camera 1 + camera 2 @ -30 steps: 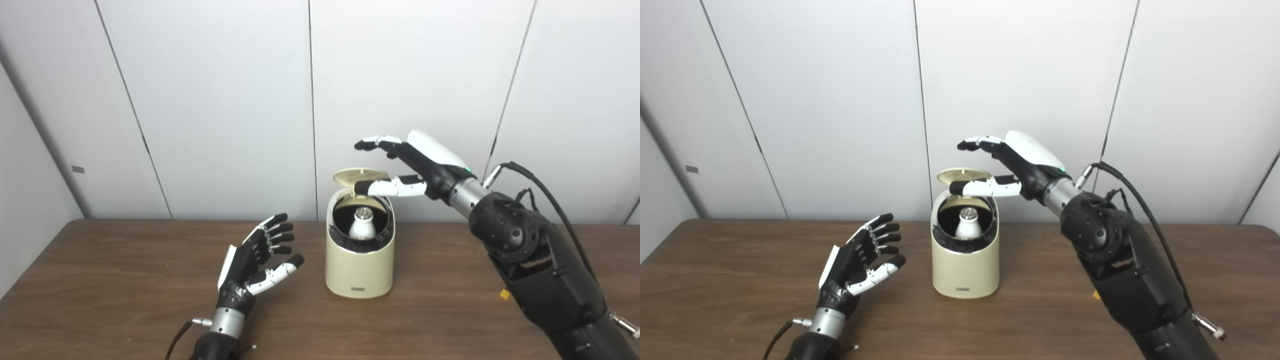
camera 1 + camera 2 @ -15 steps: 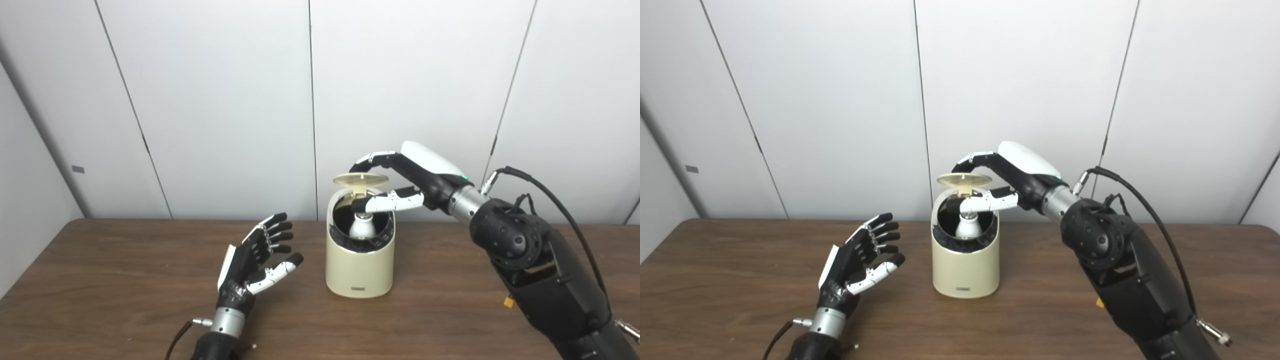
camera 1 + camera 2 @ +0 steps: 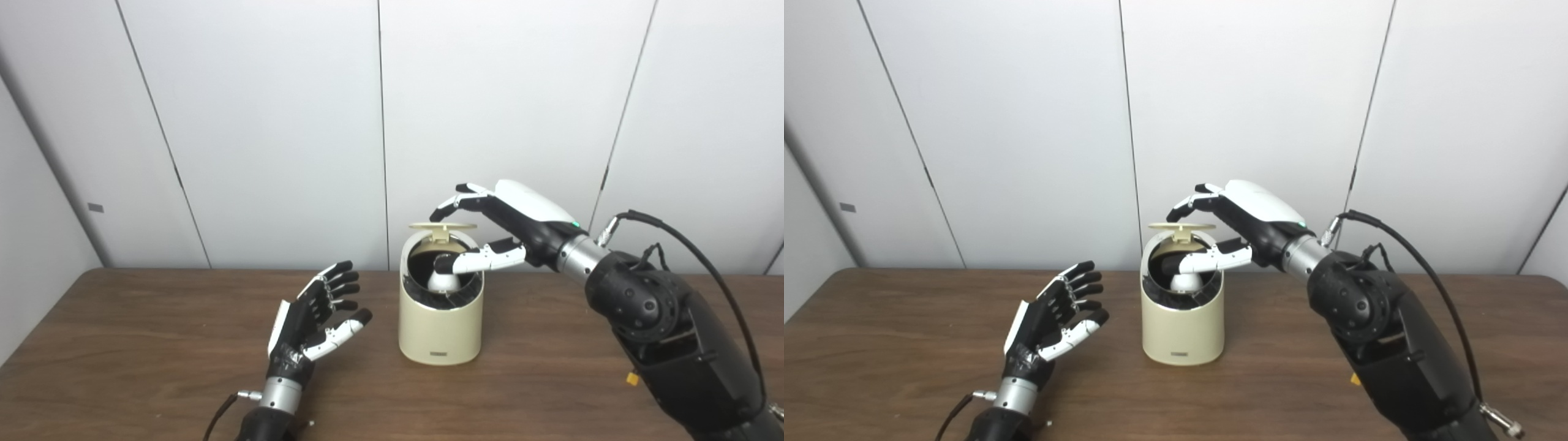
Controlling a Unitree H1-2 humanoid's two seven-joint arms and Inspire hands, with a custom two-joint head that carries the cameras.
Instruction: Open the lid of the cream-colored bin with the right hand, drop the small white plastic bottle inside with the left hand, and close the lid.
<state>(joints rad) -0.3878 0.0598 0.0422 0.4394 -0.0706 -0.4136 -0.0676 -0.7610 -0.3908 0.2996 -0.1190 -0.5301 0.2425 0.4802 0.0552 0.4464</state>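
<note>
On the brown wooden table, the right hand hovers spread over the cream-colored bin's raised lid, small white plastic bottle inside, while the empty left hand waits, fingers apart.

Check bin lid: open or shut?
Open. The lid stands raised above the bin, whose mouth shows the white bottle inside.

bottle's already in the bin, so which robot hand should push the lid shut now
Right. The right robot hand is poised just over the raised lid; the left robot hand waits open beside the bin.
</note>
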